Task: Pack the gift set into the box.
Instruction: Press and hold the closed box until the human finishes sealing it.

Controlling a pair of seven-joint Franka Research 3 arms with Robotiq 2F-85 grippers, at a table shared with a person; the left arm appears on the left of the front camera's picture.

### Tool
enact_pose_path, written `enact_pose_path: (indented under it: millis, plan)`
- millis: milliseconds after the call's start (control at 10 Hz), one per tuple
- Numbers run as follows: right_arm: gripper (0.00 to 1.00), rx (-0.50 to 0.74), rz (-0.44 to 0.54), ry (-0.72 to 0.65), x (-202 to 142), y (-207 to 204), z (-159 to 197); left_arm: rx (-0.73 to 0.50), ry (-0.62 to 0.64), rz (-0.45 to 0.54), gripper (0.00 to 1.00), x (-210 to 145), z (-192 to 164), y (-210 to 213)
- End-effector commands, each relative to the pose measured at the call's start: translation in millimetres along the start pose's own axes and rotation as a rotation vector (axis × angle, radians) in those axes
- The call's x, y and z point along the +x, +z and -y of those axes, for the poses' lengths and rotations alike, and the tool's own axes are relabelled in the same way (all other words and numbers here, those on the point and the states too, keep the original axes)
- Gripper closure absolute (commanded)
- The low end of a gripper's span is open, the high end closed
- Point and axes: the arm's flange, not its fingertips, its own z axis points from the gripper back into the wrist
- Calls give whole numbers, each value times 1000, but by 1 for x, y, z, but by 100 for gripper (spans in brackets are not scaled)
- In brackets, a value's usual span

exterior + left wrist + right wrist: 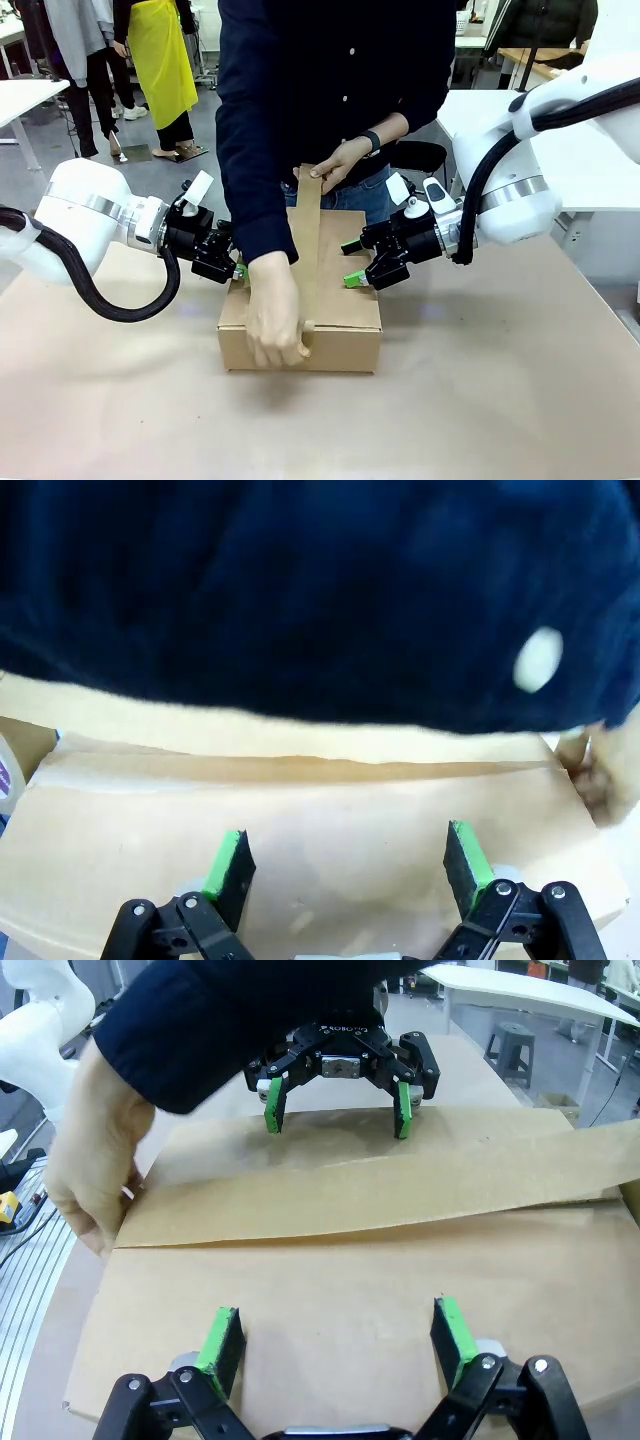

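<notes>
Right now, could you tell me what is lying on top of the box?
A strip of brown tape runs along the seam of the box, whose flaps are closed. A person's hand presses its near end. Both open grippers, left and right, hover at the sides. The contents are covered.

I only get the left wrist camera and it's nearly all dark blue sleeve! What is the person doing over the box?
Observer: The person is laying a strip of brown tape along the box top, pressing one end over the near edge with one hand.
Operator: Where's their other hand?
Observer: It holds the strip's far end up above the box.
Operator: Is the other robot arm helping?
Observer: The right gripper is open, its green pads over the box's right part, across from the left gripper, also open.
Operator: Are the flaps shut?
Observer: Yes, in the right wrist view they lie flat, with the tape covering the seam.
</notes>
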Motion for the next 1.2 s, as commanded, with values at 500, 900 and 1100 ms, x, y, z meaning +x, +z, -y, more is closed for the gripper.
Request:
enact_pose_path:
  millis: [500, 900, 1100]
  plan:
    - [0, -4, 0, 7, 3, 0, -1, -1, -14, -4, 0, -2, 1, -2]
    - [0, -4, 0, 7, 3, 0, -1, -1, -14, -4, 0, -2, 1, -2]
    - [0, -4, 0, 7, 3, 0, -1, -1, -14, -4, 0, -2, 1, -2]
